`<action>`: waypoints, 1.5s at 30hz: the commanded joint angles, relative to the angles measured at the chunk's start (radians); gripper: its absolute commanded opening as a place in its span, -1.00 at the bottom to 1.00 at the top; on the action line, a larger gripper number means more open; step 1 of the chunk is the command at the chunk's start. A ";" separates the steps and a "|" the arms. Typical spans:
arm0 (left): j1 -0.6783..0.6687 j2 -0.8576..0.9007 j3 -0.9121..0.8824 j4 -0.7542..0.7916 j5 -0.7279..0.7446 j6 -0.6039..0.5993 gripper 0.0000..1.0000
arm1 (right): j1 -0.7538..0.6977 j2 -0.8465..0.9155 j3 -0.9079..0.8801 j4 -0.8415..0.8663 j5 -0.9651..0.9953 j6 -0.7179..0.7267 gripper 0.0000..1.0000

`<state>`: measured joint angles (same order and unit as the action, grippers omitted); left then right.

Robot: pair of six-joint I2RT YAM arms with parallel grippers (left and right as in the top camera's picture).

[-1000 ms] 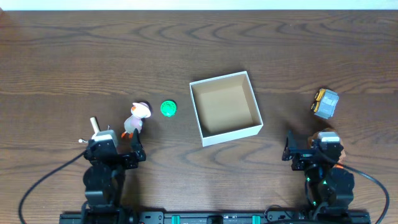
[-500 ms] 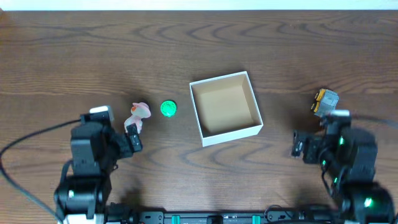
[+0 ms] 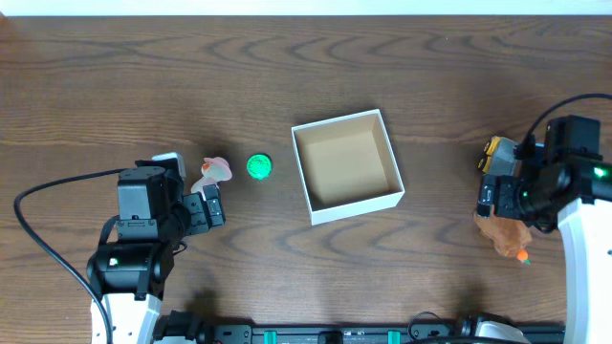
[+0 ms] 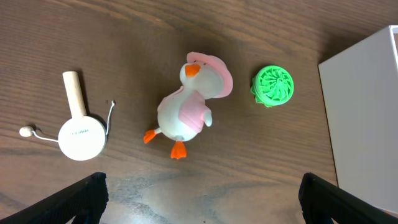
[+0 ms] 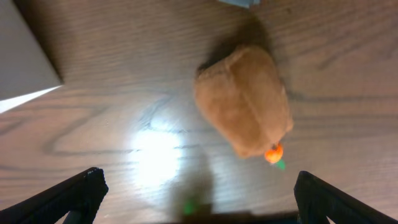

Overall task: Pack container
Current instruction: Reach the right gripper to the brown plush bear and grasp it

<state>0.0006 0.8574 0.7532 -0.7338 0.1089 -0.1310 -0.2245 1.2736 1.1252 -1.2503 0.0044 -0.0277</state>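
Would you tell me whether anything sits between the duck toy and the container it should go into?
Yes: the green disc lies between the duck and the container, apart from both.

The container (image 3: 356,206) was white outside and plain brown inside, the duck (image 4: 185,109) white, pink and orange, the disc (image 4: 273,86) green, the plush (image 5: 244,99) tan, the table (image 3: 287,76) dark wood-grained

The left arm (image 3: 142,239) reaches in from the near left, the left gripper (image 4: 200,198) facing down, its fingers (image 4: 84,198) spread wide with nothing between them. The right arm (image 3: 574,191) bends in from the right edge, the right gripper (image 5: 199,194) also facing down, spread wide and empty.
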 commanded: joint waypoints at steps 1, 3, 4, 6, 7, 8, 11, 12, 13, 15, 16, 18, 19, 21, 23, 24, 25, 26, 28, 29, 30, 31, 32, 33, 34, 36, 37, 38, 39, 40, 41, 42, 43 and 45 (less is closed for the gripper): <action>-0.002 0.000 0.023 -0.002 0.014 -0.002 0.96 | -0.010 0.018 -0.046 0.026 0.039 -0.064 0.99; -0.002 0.000 0.023 -0.002 0.014 -0.002 0.96 | -0.010 0.027 -0.074 0.048 0.072 -0.063 0.99; -0.002 0.000 0.023 -0.002 0.014 -0.002 0.96 | -0.010 0.029 -0.085 0.056 0.093 -0.063 0.98; -0.002 0.000 0.023 -0.002 0.014 -0.002 0.96 | -0.010 0.031 -0.109 0.083 0.143 -0.059 0.98; -0.002 0.000 0.023 -0.001 0.014 -0.002 0.96 | -0.010 0.032 -0.122 0.098 0.170 -0.047 0.98; -0.002 0.000 0.023 -0.002 0.014 -0.002 0.96 | -0.010 0.034 -0.132 0.108 0.187 -0.045 0.98; -0.002 0.000 0.023 -0.001 0.014 -0.002 0.96 | -0.010 0.034 -0.153 0.131 0.206 -0.047 0.98; -0.002 0.000 0.023 -0.002 0.014 -0.002 0.96 | -0.010 0.035 -0.161 0.141 0.206 -0.059 0.98; -0.002 0.000 0.023 -0.003 0.014 -0.002 0.96 | -0.010 0.036 -0.170 0.152 0.205 -0.084 0.98; -0.002 0.000 0.023 -0.006 0.014 -0.002 0.96 | -0.010 0.042 -0.185 0.175 0.205 -0.126 0.99; -0.002 0.000 0.023 -0.008 0.014 -0.002 0.96 | -0.010 0.048 -0.193 0.189 0.204 -0.149 0.98; -0.002 0.000 0.023 -0.010 0.014 -0.002 0.96 | -0.011 0.064 -0.200 0.206 0.203 -0.172 0.98; -0.002 0.000 0.023 -0.009 0.014 -0.002 0.96 | -0.013 0.077 -0.204 0.213 0.201 -0.173 0.98; -0.002 0.000 0.023 -0.010 0.014 -0.002 0.96 | -0.018 0.106 -0.206 0.228 0.201 -0.181 0.98; -0.002 0.000 0.023 -0.010 0.014 -0.002 0.96 | -0.021 0.140 -0.206 0.249 0.201 -0.199 0.98; -0.002 0.000 0.023 -0.010 0.014 -0.002 0.96 | -0.022 0.159 -0.206 0.264 0.201 -0.199 0.98; -0.002 0.000 0.023 -0.010 0.014 -0.002 0.96 | -0.023 0.175 -0.206 0.276 0.201 -0.199 0.98; -0.002 0.000 0.023 -0.010 0.014 -0.002 0.96 | -0.024 0.192 -0.206 0.288 0.201 -0.198 0.98; -0.002 0.000 0.023 -0.010 0.014 -0.002 0.96 | -0.026 0.223 -0.206 0.301 0.198 -0.198 0.98; -0.002 0.000 0.023 -0.010 0.014 -0.002 0.96 | -0.026 0.240 -0.206 0.304 0.198 -0.198 0.98; -0.002 0.000 0.023 -0.010 0.014 -0.002 0.96 | -0.026 0.257 -0.206 0.305 0.198 -0.198 0.98; -0.002 0.000 0.023 -0.010 0.014 -0.002 0.96 | -0.026 0.272 -0.206 0.307 0.198 -0.198 0.99; -0.002 0.000 0.023 -0.010 0.014 -0.002 0.96 | -0.026 0.290 -0.207 0.311 0.195 -0.198 0.98; -0.002 0.000 0.023 -0.010 0.014 -0.002 0.96 | -0.026 0.305 -0.207 0.312 0.186 -0.198 0.99; -0.002 0.000 0.023 -0.010 0.014 -0.002 0.96 | -0.026 0.324 -0.207 0.313 0.172 -0.198 0.95; -0.002 0.000 0.023 -0.010 0.014 -0.002 0.96 | -0.026 0.351 -0.208 0.313 0.159 -0.198 0.79; -0.002 0.000 0.023 -0.010 0.014 -0.002 0.96 | -0.026 0.359 -0.208 0.312 0.159 -0.198 0.68; -0.002 0.000 0.023 -0.010 0.014 -0.002 0.96 | -0.026 0.366 -0.208 0.313 0.160 -0.198 0.59; -0.002 0.000 0.023 -0.010 0.014 -0.002 0.96 | -0.026 0.369 -0.208 0.316 0.160 -0.198 0.53; -0.002 0.000 0.023 -0.010 0.014 -0.002 0.96 | -0.026 0.369 -0.208 0.320 0.159 -0.198 0.42; -0.002 0.000 0.023 -0.010 0.014 -0.002 0.96 | -0.025 0.369 -0.207 0.322 0.159 -0.198 0.31; -0.002 0.000 0.023 -0.009 0.014 -0.002 0.96 | -0.025 0.369 -0.207 0.323 0.159 -0.198 0.18; -0.002 0.000 0.023 -0.009 0.014 -0.002 0.96 | -0.025 0.369 -0.207 0.323 0.159 -0.198 -0.03; -0.002 0.000 0.023 -0.010 0.014 -0.002 0.96 | -0.025 0.368 -0.207 0.324 0.149 -0.192 -0.31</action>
<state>-0.0006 0.8574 0.7532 -0.7395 0.1177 -0.1310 -0.2413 1.6260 0.9257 -0.9268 0.2062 -0.2264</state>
